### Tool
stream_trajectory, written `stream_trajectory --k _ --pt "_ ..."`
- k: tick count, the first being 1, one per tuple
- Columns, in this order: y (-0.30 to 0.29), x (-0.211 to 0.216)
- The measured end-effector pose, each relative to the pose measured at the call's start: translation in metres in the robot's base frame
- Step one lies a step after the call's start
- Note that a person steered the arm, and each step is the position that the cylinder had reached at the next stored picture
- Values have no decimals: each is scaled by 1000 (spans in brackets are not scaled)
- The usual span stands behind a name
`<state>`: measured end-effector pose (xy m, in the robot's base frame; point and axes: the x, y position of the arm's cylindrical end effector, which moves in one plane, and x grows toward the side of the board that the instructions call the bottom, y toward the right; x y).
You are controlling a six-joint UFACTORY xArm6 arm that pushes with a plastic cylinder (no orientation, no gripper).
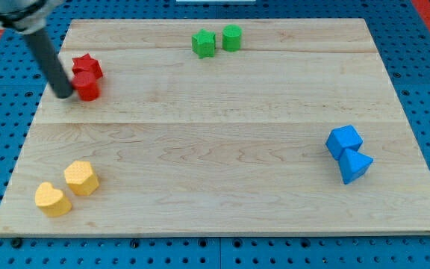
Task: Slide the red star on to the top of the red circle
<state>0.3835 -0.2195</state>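
The red star (86, 66) lies near the view's upper left of the wooden board (222, 134). The red circle (89, 87) sits right below it, touching it. My tip (65, 94) stands just left of the red circle, touching or nearly touching its left side. The rod slants up to the view's top left corner.
A green star (204, 43) and a green circle sit together at the view's top centre. A blue cube (344, 140) and a blue triangle (355, 166) sit at the right. Two yellow blocks, a hexagon-like one (81, 178) and a heart (52, 199), lie at the bottom left.
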Motion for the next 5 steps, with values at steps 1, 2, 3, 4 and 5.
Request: stream_trajectory --k 1,2,3,4,5 --pt "53 0" --pt "52 3" --pt "43 7" --pt "42 7" --pt "42 7"
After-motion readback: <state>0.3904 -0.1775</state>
